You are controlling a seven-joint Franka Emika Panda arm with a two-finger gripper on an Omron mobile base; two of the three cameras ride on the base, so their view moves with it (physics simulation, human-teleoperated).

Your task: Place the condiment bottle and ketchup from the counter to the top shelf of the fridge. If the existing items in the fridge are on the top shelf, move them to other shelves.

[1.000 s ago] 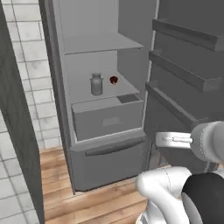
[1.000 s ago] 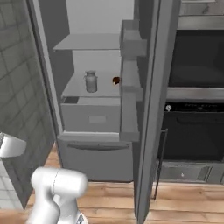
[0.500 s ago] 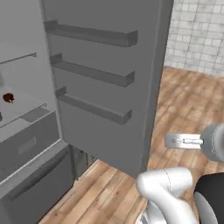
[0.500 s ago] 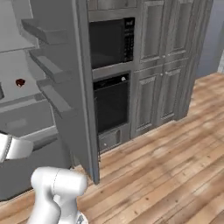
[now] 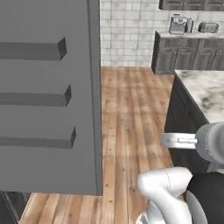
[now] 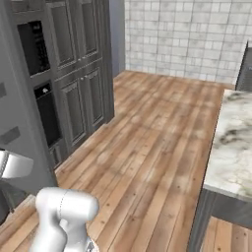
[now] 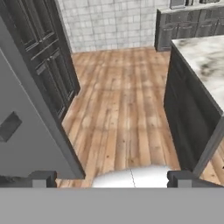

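Observation:
My gripper point(image 7: 111, 178) is open, its two dark fingertips point(image 7: 42, 177) standing wide apart with nothing between them. From the left base view it hangs over the wooden floor point(image 5: 131, 113), left of the counter point(image 5: 205, 94). That marbled white-and-grey counter point(image 7: 202, 56) sits on dark cabinets at the right, and what I see of its top is bare. The fridge shows just its dark door point(image 5: 48, 109), inner side with three rack bars, close on my left. The condiment bottle, the ketchup, the top shelf and the existing items are out of view.
Tall dark cabinets with built-in ovens point(image 6: 39, 74) line the left wall beyond the fridge door point(image 7: 26, 144). A short slab with a coffee machine point(image 5: 177, 25) stands against the tiled back wall. Wooden floor point(image 6: 147, 133) runs between door and counter point(image 6: 231, 147).
The whole picture has swung right, from the open fridge interior past its door to the floor and counter: the base has turned. The gripper stays open.

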